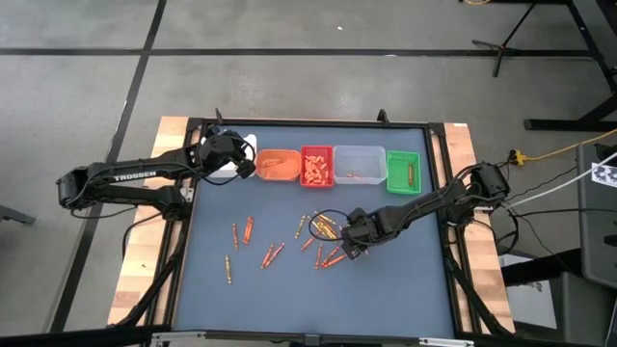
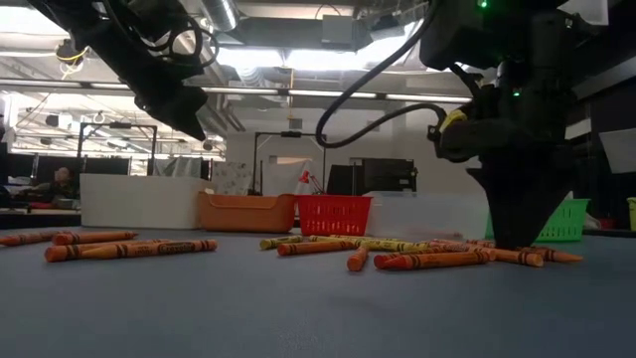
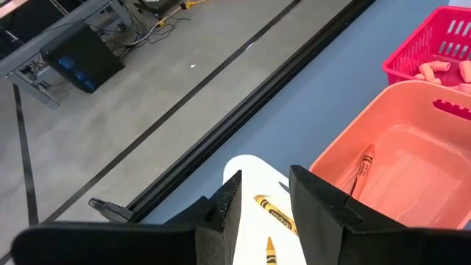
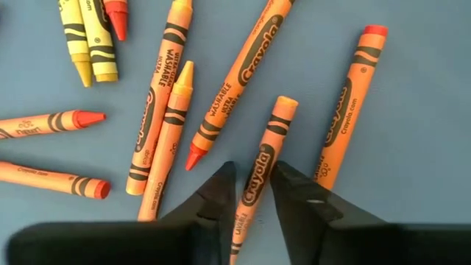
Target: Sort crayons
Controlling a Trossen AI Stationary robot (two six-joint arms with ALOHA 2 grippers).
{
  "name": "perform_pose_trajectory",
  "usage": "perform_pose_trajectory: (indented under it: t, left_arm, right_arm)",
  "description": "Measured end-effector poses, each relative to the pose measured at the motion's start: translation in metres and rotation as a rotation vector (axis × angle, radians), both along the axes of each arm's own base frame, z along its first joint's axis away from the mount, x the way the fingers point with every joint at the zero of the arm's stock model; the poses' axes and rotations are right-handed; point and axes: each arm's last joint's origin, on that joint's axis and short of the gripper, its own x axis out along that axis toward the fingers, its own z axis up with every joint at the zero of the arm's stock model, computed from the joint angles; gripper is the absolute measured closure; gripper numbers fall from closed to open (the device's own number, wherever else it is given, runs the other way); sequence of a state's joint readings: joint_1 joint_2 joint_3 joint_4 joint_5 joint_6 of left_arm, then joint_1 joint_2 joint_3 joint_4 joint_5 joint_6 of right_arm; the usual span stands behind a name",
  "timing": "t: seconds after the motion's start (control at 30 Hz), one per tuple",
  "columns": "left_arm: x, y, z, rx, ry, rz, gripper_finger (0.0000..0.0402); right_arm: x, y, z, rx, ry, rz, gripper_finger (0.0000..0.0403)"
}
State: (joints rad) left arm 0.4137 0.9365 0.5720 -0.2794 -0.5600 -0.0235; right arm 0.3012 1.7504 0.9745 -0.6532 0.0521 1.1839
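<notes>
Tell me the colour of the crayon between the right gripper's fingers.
Orange crayon with black lettering, between the right gripper fingers; the right wrist view shows it best.

Right arm reaches in from the right, its dark two-finger right gripper [image 1: 353,247] low at table centre, pointing down, fingers [image 4: 218,193] narrowly apart. Left arm stretched across far left, dark left gripper [image 1: 248,164] raised, fingers [image 3: 227,210] parted.
</notes>
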Motion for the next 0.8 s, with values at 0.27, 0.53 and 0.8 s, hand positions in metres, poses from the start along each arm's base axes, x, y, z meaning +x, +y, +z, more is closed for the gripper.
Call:
perform_pose_trajectory:
  t: [0.27, 0.53, 0.8]
  left_arm:
    - [0.000, 0.000, 0.000, 0.000, 0.000, 0.000, 0.0303]
    - [0.000, 0.000, 0.000, 0.000, 0.000, 0.000, 0.0303]
    - [0.000, 0.000, 0.000, 0.000, 0.000, 0.000, 0.0303]
  right_arm:
    - [0.000, 0.000, 0.000, -0.002, 0.003, 0.002, 0.0393]
    - [0.007, 0.002, 0.012, -0.001, 0.021, 0.069, 0.0372]
    - [0.027, -0.013, 0.059, -0.134, 0.050, 0.294, 0.0383]
